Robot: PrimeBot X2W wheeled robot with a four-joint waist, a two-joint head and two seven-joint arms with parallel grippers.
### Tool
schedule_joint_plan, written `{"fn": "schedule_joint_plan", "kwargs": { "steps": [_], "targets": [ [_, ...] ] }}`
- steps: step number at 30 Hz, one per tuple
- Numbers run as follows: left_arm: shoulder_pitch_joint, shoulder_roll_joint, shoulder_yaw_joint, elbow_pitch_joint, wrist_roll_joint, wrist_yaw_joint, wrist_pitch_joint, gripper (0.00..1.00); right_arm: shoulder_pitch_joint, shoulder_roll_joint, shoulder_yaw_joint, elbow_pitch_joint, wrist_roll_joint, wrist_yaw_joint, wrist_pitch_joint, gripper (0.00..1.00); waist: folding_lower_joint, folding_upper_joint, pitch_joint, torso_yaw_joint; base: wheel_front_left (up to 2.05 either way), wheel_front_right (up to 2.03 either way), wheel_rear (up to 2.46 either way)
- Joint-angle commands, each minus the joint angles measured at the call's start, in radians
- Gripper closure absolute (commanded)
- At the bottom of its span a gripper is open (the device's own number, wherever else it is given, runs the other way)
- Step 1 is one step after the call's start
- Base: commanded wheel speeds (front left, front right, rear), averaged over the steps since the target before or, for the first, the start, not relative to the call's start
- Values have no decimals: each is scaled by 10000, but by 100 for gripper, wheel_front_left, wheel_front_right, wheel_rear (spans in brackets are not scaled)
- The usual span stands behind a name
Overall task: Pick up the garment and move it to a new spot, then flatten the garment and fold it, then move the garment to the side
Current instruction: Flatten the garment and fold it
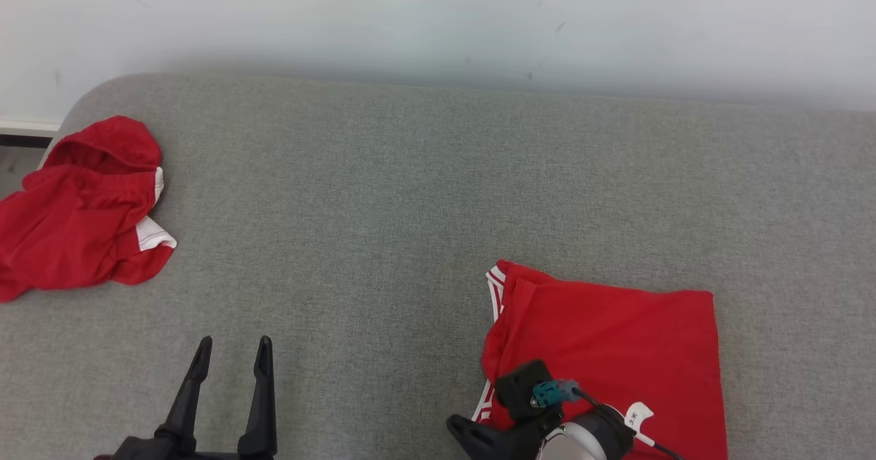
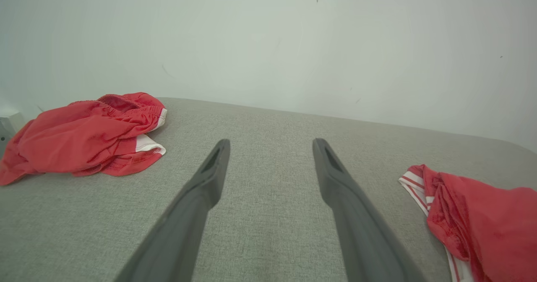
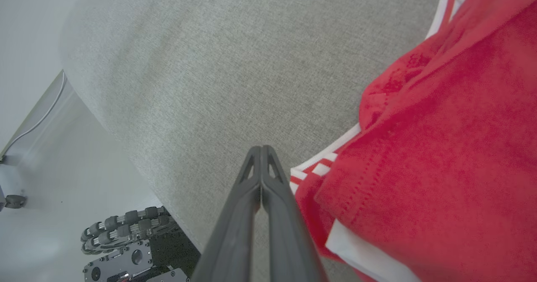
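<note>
Folded garment [image 1: 616, 350] lay at my right on the grey woven surface [image 1: 376, 207].
My right fingers [image 3: 261, 156] were pressed flat together, holding nothing, their tips just beside its white-striped hem; the cloth formed a smooth red rectangle (pinholed knit up close). My left fingers [image 1: 262, 354] stood spread wide, empty, well apart from a crumpled red heap [image 1: 82, 220].
</note>
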Motion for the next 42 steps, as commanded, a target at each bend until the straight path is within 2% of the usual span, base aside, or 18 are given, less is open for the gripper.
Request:
{"fn": "schedule_joint_plan", "kwargs": {
  "steps": [1,3,5,7,8,9,16,22,32,37,42],
  "targets": [
    [-79,-7,32,-49,-24,26,-25,0,-67,-12,99,-188,320,-18,-122,100,0,0,-8,-28,0,0,0],
    [-31,-1,55,-63,-12,44,-26,0,-138,-10,109,-415,675,-18,-181,100,0,0,-43,-65,0,0,0],
    [26,3,78,-79,-3,64,-27,0,-143,-13,-120,-706,886,-18,-296,83,0,0,-114,-101,0,0,0],
    [94,2,101,-102,6,68,-27,0,-54,-18,-606,-1034,911,-18,-486,59,0,0,-213,-138,0,0,0],
    [146,-1,115,-108,8,73,-28,0,30,-15,-912,-1244,856,-18,-637,8,0,0,-264,-159,0,0,0],
    [194,-9,134,-113,4,77,-26,0,139,-13,-1271,-1437,786,-18,-809,0,0,0,-332,-186,0,0,0],
    [532,-181,380,-154,-380,107,-27,0,796,-10,-3673,-2596,-188,-18,-2494,0,0,0,-807,-434,0,0,0],
    [701,-86,533,-47,-712,50,103,0,1153,-29,-4540,-2867,-1632,-10,-4161,0,0,0,-1193,-649,0,0,0],
    [844,125,527,306,-808,166,597,0,1729,-10,-6027,-1776,-1809,-9,-5298,0,0,0,-1590,-884,0,0,0],
    [845,354,364,764,-352,270,557,0,1886,-9,-6283,-908,-1972,-9,-5800,0,0,0,-1672,-969,0,0,0],
    [824,311,255,1164,-197,329,399,0,1897,-12,-6186,-193,-2133,-9,-6227,0,0,0,-1701,-1023,0,0,0]
  ]
}}
